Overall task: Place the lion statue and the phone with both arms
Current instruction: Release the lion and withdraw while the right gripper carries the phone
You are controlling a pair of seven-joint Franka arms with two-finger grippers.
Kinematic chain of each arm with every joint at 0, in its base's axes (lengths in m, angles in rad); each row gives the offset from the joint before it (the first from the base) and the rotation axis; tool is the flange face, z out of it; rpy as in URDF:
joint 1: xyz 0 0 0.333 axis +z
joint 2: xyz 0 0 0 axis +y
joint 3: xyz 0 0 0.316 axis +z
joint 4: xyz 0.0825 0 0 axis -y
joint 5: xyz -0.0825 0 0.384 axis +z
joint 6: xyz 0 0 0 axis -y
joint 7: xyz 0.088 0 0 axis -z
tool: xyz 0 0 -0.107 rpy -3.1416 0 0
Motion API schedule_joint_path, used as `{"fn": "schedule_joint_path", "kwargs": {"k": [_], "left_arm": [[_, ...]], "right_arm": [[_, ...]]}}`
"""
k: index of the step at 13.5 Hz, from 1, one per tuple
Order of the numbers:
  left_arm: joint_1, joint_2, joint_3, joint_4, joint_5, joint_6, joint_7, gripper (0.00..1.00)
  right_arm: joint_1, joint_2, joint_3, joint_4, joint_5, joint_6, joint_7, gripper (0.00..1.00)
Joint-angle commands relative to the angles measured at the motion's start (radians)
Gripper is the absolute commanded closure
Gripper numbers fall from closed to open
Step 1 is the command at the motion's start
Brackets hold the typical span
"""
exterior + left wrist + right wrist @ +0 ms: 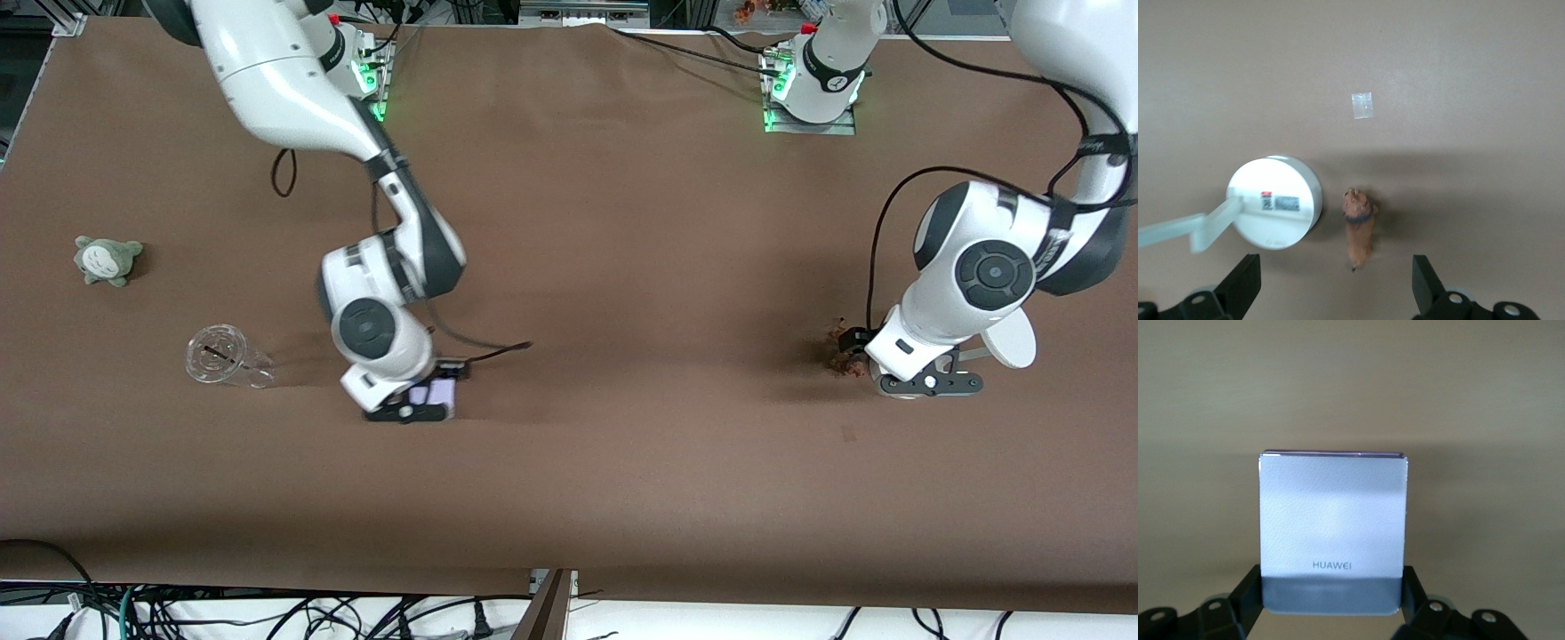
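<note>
The phone (1333, 533), a pale lavender-white slab marked HUAWEI, sits between the fingers of my right gripper (1333, 593), which is shut on its two side edges. In the front view this gripper (411, 407) is held above the table with the phone (442, 396) showing beside it. The lion statue (1358, 232), small and reddish-brown with a dark band, lies on the table next to a white stand. My left gripper (1336, 293) is open above it, with one finger (1245, 285) on each side and well apart from it. In the front view the lion (838, 348) peeks out beside the left gripper (926, 382).
The white round-based stand (1275, 202) lies right beside the lion and also shows in the front view (1009, 342). A small tape patch (1362, 105) is on the table. A clear cup (222, 357) stands upright and a grey-green plush (107, 260) sits toward the right arm's end.
</note>
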Motion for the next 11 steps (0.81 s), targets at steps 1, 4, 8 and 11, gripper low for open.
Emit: {"fn": "schedule_joint_path", "kwargs": {"k": [1,4,8,11], "left_arm": [[0.015,-0.011,-0.066,0.122,0.006,-0.163,0.022,0.00],[0.023,-0.020,-0.069,0.281,-0.128,-0.311,0.038,0.00],[0.049,-0.020,-0.072,0.461,-0.173,-0.440,0.056,0.00],[0.037,-0.019,-0.074,0.481,-0.166,-0.438,0.106,0.00]], "right_arm": [[-0.064,-0.018,0.012,-0.042,0.008,-0.015,-0.030,0.50],[-0.092,-0.022,-0.013,-0.075,0.007,-0.015,-0.073,0.50],[-0.092,-0.061,-0.079,-0.166,0.007,-0.001,-0.192,0.53],[-0.093,-0.103,-0.094,-0.243,0.008,0.023,-0.226,0.53]]}}
